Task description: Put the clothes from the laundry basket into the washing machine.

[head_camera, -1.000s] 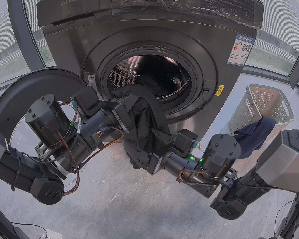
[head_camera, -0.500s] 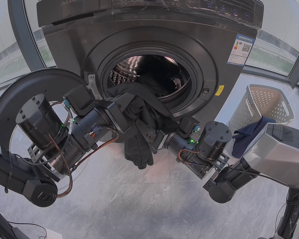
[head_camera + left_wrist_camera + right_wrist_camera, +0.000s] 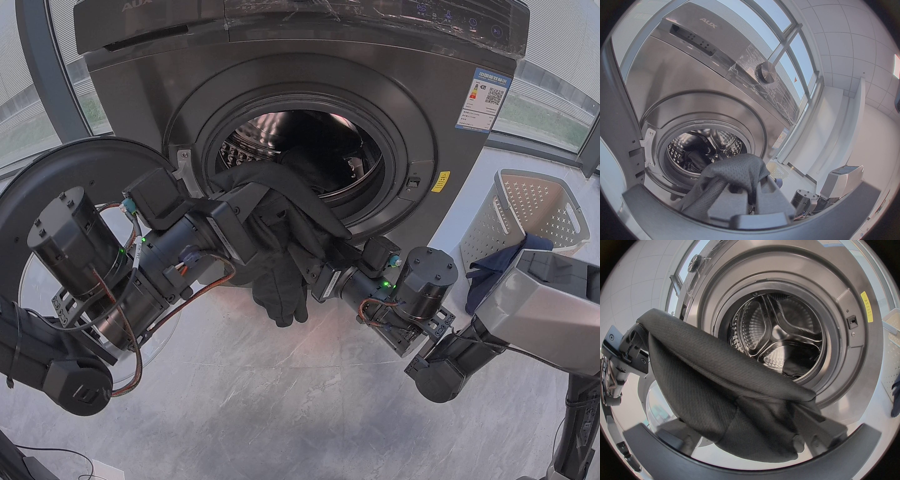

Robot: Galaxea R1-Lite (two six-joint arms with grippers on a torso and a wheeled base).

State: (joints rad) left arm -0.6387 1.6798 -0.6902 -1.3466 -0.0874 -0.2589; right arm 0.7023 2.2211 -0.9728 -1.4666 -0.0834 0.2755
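A black garment hangs in front of the washing machine's open drum. My left gripper is shut on its upper fold at the left of the opening; the cloth drapes over the fingers. My right gripper sits under the garment's hanging bulk, open, with the black garment bunched between its spread fingers. One end dangles below both grippers. Dark clothes lie inside the drum. At the right stands the laundry basket with a navy garment over its rim.
The machine's round door is swung open on the left, behind my left arm. Grey tiled floor lies free in front of the machine. Windows run behind it.
My right arm has moved lower under the garment, toward the drum opening. My left arm shifted slightly left with the garment held.
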